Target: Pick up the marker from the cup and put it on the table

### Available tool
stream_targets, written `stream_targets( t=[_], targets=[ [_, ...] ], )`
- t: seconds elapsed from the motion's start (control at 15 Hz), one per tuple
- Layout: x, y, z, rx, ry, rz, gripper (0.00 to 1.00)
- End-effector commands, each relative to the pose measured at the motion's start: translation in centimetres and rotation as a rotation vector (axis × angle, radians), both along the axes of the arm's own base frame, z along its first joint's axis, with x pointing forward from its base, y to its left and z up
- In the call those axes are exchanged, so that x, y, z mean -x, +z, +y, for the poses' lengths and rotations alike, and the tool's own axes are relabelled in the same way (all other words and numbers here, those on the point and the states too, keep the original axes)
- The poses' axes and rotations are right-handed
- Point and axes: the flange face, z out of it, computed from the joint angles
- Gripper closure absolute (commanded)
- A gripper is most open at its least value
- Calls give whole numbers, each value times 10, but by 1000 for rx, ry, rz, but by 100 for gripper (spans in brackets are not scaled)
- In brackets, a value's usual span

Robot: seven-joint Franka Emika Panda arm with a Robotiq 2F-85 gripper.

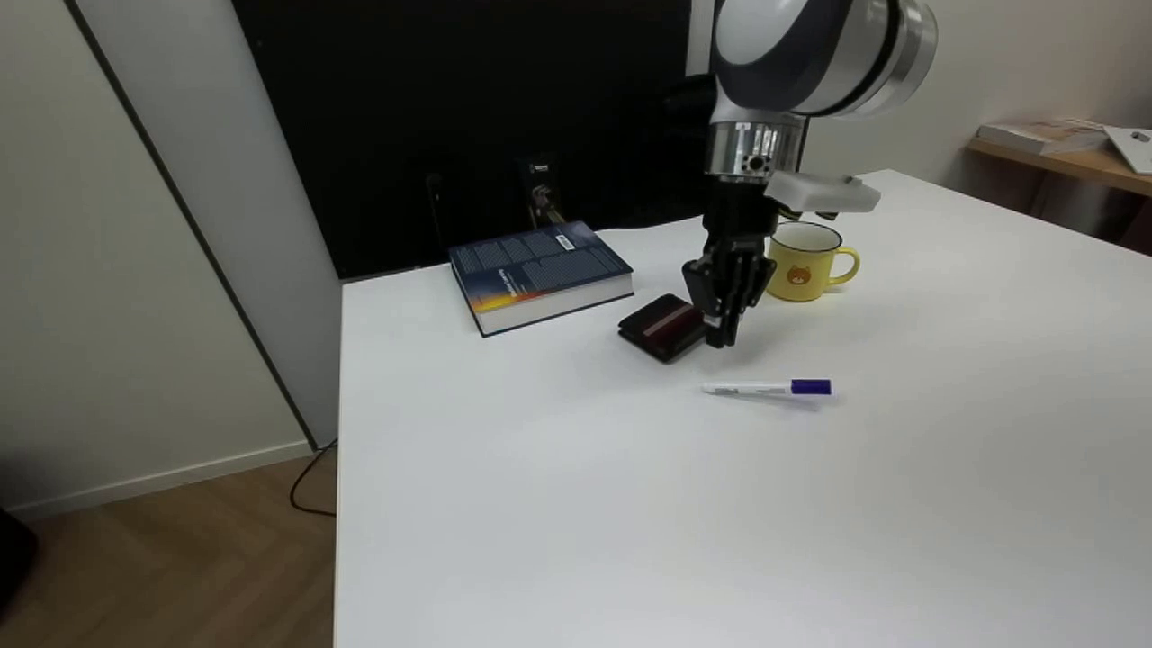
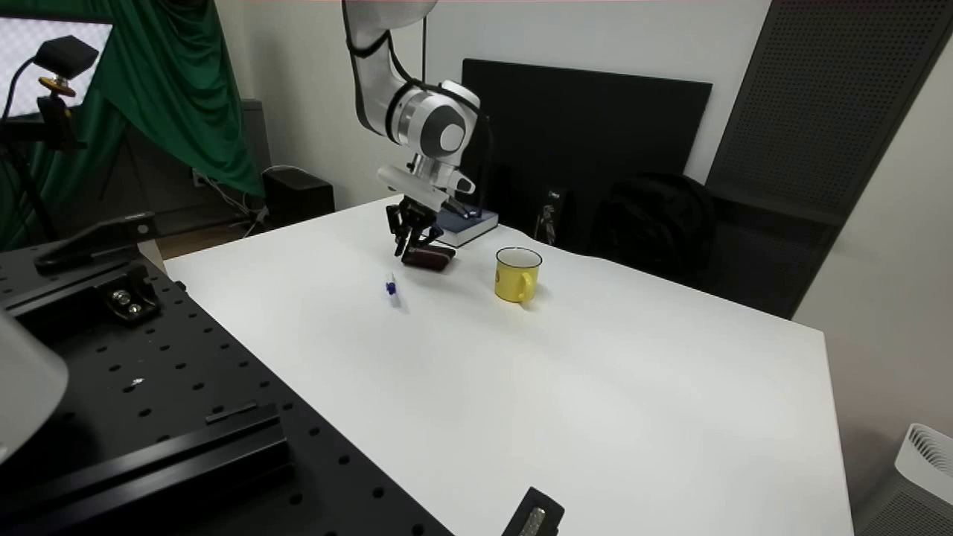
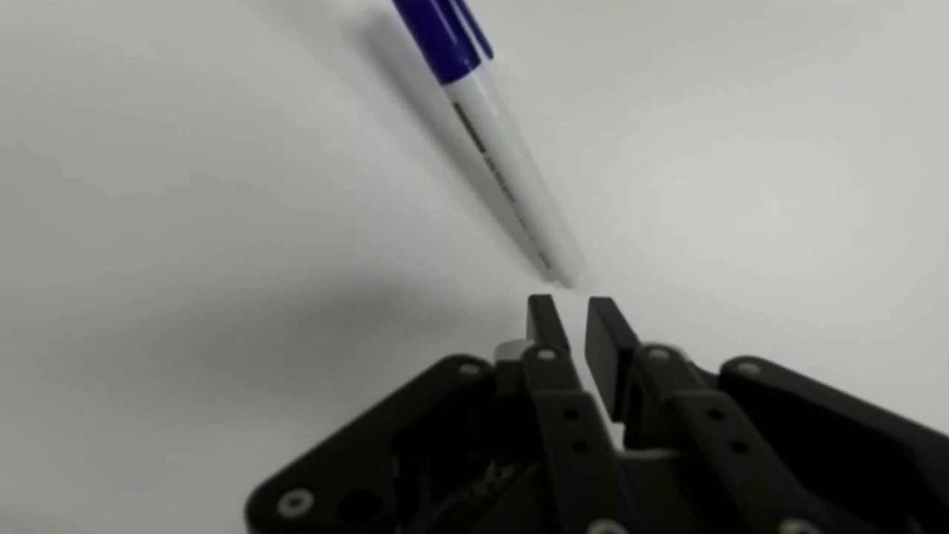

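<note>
One end effector (image 3: 572,315) is hanging above one smooth white desk (image 1: 585,504); its two black, square-tipped fingers are standing slightly apart, and pale desk is showing through the narrow gap in the wrist view, so it is holding nothing.

Going left to right in an exterior view, one hardback book (image 1: 543,270) is lying farther left of the end effector, its flat dark-blue cover bearing printed text and a yellow-orange band. One folded wallet (image 1: 661,327), dark with a reddish stripe, is lying just left of the fingers; the views are not showing whether they are touching it. One marker (image 1: 760,390), a slim white cylinder with a violet-blue cap, is tilted on the desk with its cap end raised, near the end effector and on the camera's side of it; in the wrist view its white end is pointing toward the fingertips. One cup (image 1: 799,270), yellow and round-walled, with a thin dark rim line, a bear-face print and one looped handle, is standing upright to the right of the end effector in both exterior views.
</note>
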Motion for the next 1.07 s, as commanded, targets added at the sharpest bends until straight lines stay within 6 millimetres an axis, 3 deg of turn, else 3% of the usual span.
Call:
stream_targets(
  t=[0.0, 0.13, 0.2, 0.47, 0.8, 1.0],
  targets=[
    [2, -7, -4, 69, 6, -51, 96],
    [4, -10, -4, 90, 17, -73, 96],
    [4, -11, -4, 100, 25, -84, 65],
    [1, 0, 2, 107, 52, -106, 38],
    [-17, 45, 7, 221, -51, -155, 5],
    [-28, 73, 7, 327, -152, -200, 0]
  ],
)
